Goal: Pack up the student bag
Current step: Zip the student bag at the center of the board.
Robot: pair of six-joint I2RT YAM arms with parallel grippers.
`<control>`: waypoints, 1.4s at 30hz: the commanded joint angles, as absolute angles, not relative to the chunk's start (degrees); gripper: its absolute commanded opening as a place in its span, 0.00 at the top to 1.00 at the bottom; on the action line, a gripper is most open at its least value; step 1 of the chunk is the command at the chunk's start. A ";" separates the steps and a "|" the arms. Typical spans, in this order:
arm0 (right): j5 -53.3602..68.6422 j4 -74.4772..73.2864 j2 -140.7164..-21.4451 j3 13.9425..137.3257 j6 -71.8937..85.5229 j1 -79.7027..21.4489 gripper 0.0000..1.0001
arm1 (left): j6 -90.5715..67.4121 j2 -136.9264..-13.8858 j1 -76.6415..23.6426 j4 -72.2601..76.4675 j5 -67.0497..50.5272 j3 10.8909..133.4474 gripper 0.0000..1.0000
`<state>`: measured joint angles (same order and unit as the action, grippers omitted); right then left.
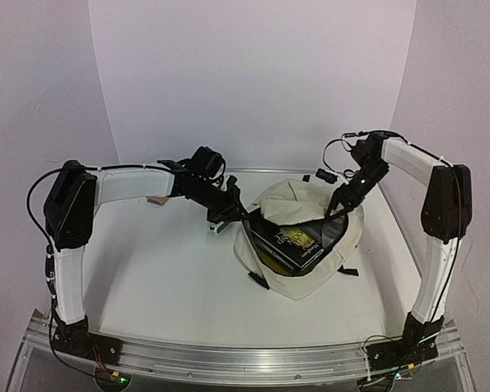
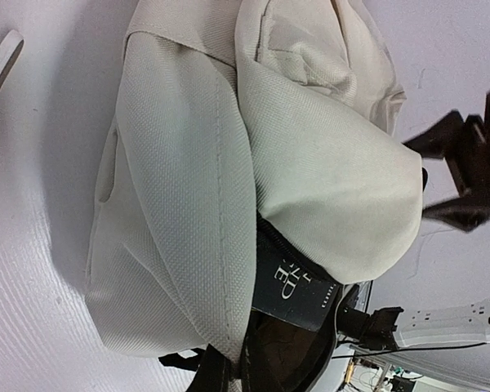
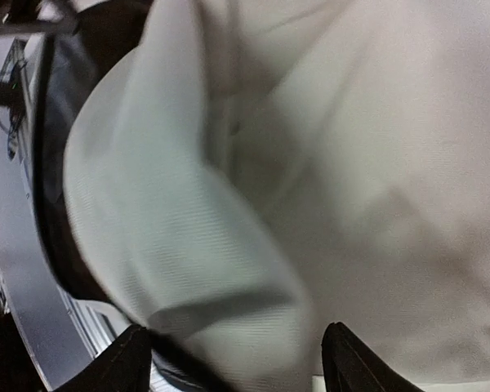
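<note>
Currently student bag (image 1: pixel 304 276) lies on the table (image 1: pixel 163 269), right of centre, mouth open, a black book (image 1: pixel 296 238) lying part-way in the opening. Left gripper (image 1: pixel 233 216) sits at the bag's left rim, jaws together; can't tell whether any fabric is pinched. Right gripper (image 1: pixel 341 206) is at the bag's right rim, jaws apart, with a fold of cream fabric between its fingertips (image 3: pixel 135 363) in the wrist view.
</note>
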<state>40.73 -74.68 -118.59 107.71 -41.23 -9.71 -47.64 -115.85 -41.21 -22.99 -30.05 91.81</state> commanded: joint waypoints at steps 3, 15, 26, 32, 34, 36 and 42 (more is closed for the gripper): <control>45.62 -82.73 -108.60 95.07 -43.73 -21.63 0.49 | -48.24 -116.11 -41.04 -16.41 -32.65 96.52 1.00; 47.99 -84.86 -108.99 104.07 -41.02 -28.50 0.28 | -46.63 -113.83 -41.03 -17.82 -31.84 92.34 1.00; 43.25 -67.90 -111.08 103.93 -27.17 -30.51 0.38 | -44.79 -112.43 -40.96 -19.81 -29.64 89.99 0.99; 29.05 -57.13 -110.66 92.55 -23.76 -34.28 0.49 | -44.41 -111.58 -40.96 -19.49 -30.12 89.13 1.00; 23.95 -55.87 -110.74 89.94 -23.80 -34.28 0.49 | -44.23 -110.54 -41.04 -18.45 -30.56 87.79 1.00; 19.30 -53.97 -109.98 86.85 -24.61 -34.24 0.49 | -43.88 -109.53 -41.20 -17.37 -31.31 86.18 1.00; 6.29 -48.84 -108.24 78.63 -29.28 -30.71 0.48 | -39.28 -106.92 -44.15 -14.04 -37.79 83.43 1.00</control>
<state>25.42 -53.85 -107.77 83.33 -26.17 -35.29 -43.67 -112.34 -41.30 -18.15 -30.94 83.78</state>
